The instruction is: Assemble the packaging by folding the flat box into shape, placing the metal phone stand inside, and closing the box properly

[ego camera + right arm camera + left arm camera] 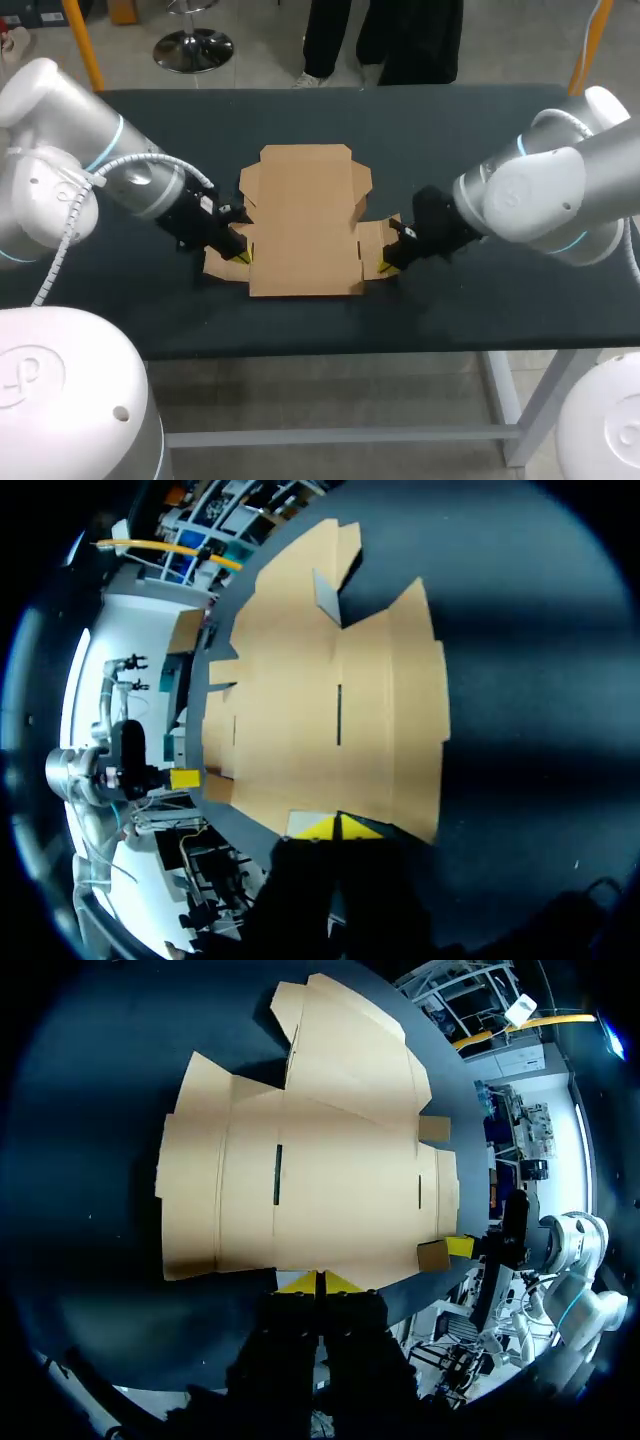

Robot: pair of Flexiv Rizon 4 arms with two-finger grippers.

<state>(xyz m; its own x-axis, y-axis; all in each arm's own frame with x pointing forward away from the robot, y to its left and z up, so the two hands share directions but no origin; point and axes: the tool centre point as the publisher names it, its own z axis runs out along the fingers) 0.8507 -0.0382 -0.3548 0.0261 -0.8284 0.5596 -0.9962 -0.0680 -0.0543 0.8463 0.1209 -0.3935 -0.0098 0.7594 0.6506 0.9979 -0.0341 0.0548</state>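
A flat brown cardboard box blank [305, 220] lies unfolded in the middle of the dark table. My left gripper [243, 255] is shut, its yellow tips at the inner end of the blank's left side flap [222, 265]. My right gripper [385, 264] is shut too, with its tips at the edge of the right side flap [375, 243]. Seen from the left wrist, the closed tips [318, 1282] meet the near edge of the blank [320, 1180], and the right gripper's yellow tip [458, 1247] shows at the far flap. In the right wrist view the closed tips [338, 827] sit at the edge of the blank [330, 710].
The dark table [150, 310] has bare surface all around the blank. Its front edge runs close below both grippers, and its back edge lies beyond the blank's far flap [305, 155].
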